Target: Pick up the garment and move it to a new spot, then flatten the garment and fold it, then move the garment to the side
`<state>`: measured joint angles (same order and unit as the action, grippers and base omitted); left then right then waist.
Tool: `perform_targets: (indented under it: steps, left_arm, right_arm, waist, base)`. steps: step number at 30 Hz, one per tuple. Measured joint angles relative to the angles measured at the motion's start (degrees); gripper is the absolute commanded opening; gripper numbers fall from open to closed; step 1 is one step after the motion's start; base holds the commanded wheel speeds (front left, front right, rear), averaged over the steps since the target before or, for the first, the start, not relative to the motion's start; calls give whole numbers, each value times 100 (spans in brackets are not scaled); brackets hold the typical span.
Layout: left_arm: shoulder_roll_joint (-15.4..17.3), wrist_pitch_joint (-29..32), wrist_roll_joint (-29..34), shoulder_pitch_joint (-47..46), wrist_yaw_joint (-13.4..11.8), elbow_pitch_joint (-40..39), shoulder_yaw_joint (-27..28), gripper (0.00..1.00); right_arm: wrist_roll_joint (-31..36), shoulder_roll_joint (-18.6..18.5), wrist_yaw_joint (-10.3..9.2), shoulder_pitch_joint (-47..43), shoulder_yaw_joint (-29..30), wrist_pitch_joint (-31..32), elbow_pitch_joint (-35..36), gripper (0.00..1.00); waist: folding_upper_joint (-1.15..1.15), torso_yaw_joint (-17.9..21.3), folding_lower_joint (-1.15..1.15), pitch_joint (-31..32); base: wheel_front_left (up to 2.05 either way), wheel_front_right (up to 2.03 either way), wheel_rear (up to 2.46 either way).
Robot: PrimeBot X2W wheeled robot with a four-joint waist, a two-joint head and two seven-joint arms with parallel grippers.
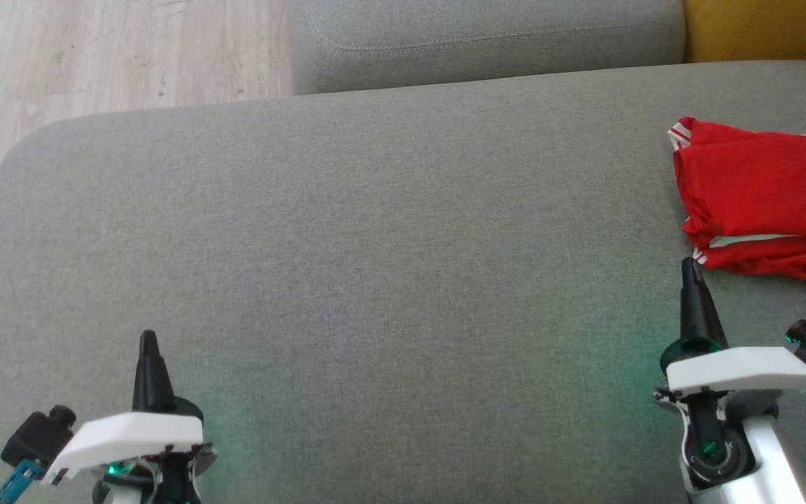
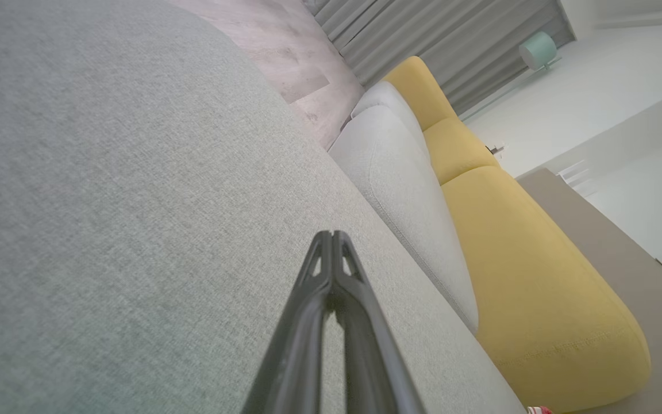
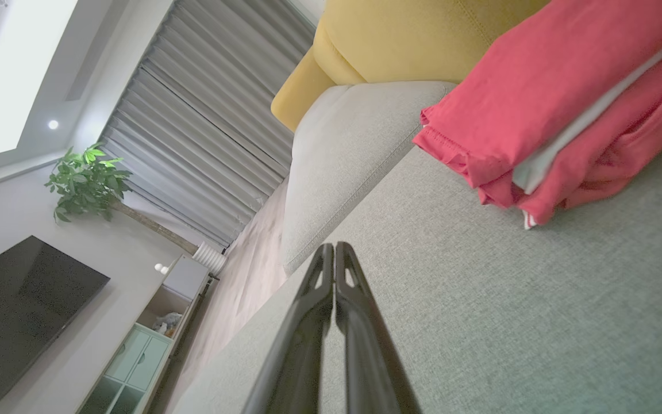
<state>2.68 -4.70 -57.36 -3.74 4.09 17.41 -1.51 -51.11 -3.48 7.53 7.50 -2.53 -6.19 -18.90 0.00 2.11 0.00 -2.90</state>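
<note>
The head view has the folded red garment (image 1: pixel 760 199) at the right edge of the grey sofa seat (image 1: pixel 375 245), just beside the right hand (image 1: pixel 688 267). That hand and the left hand (image 1: pixel 148 339) are both clenched on nothing. The right wrist view adds a television (image 3: pixel 20 310), a plant (image 3: pixel 87 181) and curtains (image 3: pixel 204 132); the left wrist view adds yellow cushions (image 2: pixel 526 276) and wood floor (image 2: pixel 285 57).

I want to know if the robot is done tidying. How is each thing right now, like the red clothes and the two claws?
red garment: folded, lying on the grey seat, held by nothing.
left gripper: shut, empty.
right gripper: shut, empty, close to the garment's corner.
curtains: drawn shut.
TV: screen dark.
</note>
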Motion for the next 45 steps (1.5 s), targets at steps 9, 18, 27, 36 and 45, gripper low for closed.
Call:
perform_targets:
  steps: [9, 18, 27, 36, 45]
  left_arm:
    - [-1, 116, -420, 0, 4, -14, 115, 0]
    - [-2, 279, -887, 0, 56, -34, 162, 0]
    - [-3, 424, -1347, 0, 103, -69, 207, 0]
    - [-3, 572, -1817, 0, 147, -88, 335, 0]
    - [-4, 724, -2290, 0, 180, -96, 370, 0]
  right_arm:
    - [-514, -11, 0, -4, 104, 126, 38, 0]
    - [-1093, -14, 0, -23, 186, 266, 73, 0]
    - [-1660, -23, 0, -140, 308, 397, 111, 0]
    - [-2238, -25, 0, -141, 406, 558, 145, 0]
    - [-2800, -25, 0, -143, 515, 704, 172, 0]
  waist:
    - [0, -25, 0, 33]
    - [0, -54, 0, 70]
    - [0, -83, 0, 107]
    - [0, -112, 0, 144]
    - [0, -140, 0, 181]
  base:
    - [0, 0, 0]
    - [0, 0, 0]
    - [0, 0, 0]
    - [0, 0, 0]
    - [0, 0, 0]
